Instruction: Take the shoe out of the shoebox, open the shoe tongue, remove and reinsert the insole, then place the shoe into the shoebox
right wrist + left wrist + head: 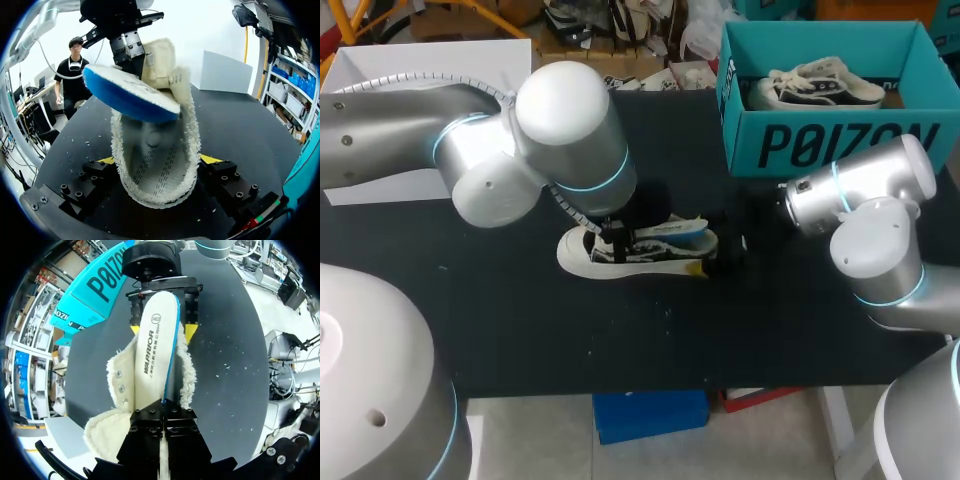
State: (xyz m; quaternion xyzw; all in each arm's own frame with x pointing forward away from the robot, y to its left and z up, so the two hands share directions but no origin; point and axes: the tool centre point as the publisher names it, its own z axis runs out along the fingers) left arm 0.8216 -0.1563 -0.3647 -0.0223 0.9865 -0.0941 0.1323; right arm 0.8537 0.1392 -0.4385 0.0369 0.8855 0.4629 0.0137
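A white shoe with a fleece lining (590,252) lies on its sole in the middle of the black table, toe to the left. My left gripper (163,409) is shut on its insole (155,340), white on top and blue underneath (127,95). The insole is lifted at a slant out of the shoe's opening (155,170). My right gripper (159,160) is at the heel, one yellow-tipped finger (215,160) pressed on each side of the fleece collar, shut on the shoe. In the head view the right gripper (732,245) is a dark shape by the heel.
The teal shoebox (830,140) stands open at the back right with a second shoe (820,88) inside. A white box (380,120) sits at the back left, partly behind my left arm. The table's front edge runs well below the shoe.
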